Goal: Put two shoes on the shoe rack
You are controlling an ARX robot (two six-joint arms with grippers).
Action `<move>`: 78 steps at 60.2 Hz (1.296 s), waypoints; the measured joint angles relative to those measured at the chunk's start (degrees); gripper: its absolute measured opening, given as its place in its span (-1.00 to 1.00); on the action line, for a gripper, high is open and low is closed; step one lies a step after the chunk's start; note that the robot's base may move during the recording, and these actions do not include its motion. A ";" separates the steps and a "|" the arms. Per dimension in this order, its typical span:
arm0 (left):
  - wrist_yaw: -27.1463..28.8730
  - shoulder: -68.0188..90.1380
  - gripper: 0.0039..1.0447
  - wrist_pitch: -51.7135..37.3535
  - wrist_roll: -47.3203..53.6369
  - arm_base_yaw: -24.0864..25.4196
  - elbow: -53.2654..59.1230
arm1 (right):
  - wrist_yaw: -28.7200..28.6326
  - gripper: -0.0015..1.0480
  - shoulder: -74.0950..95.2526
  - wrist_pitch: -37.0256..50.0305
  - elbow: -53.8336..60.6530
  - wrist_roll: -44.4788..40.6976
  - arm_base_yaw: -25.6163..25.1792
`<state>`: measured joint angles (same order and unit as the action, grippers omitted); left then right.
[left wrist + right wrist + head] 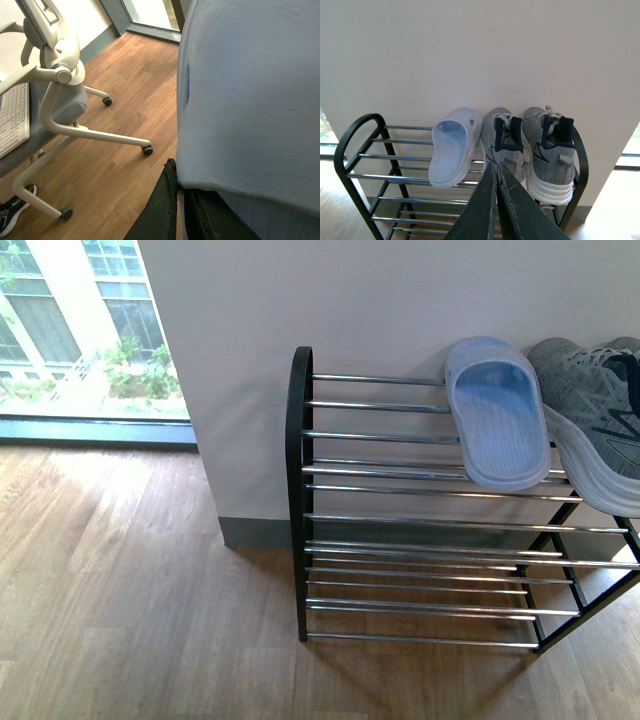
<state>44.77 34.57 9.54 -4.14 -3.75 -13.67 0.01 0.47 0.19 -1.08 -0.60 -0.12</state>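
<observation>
Pale blue slide point(497, 410) lies sole-down on rack's point(400, 520) top tier, beside two grey knit sneakers point(530, 150) with white soles and navy lining. Left tool point(181, 200) clamped on second pale blue slide point(250, 95). Right tool point(497, 200) fingers together, empty.

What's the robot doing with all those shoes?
It is putting shoes on the shoe rack. One blue slide and two grey sneakers already sit on the top shelf. The left gripper holds a second blue slide, away from the rack, near an office chair. The right gripper has its jaws shut and empty, facing the rack.
</observation>
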 joint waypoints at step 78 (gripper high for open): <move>-23.80 46.25 -0.98 -5.29 -15.82 -16.48 -36.94 | 0.00 0.82 -0.24 -0.15 0.00 0.02 0.02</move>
<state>20.97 80.82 4.25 -19.97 -20.23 -50.61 0.01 0.23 0.03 -1.08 -0.58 -0.10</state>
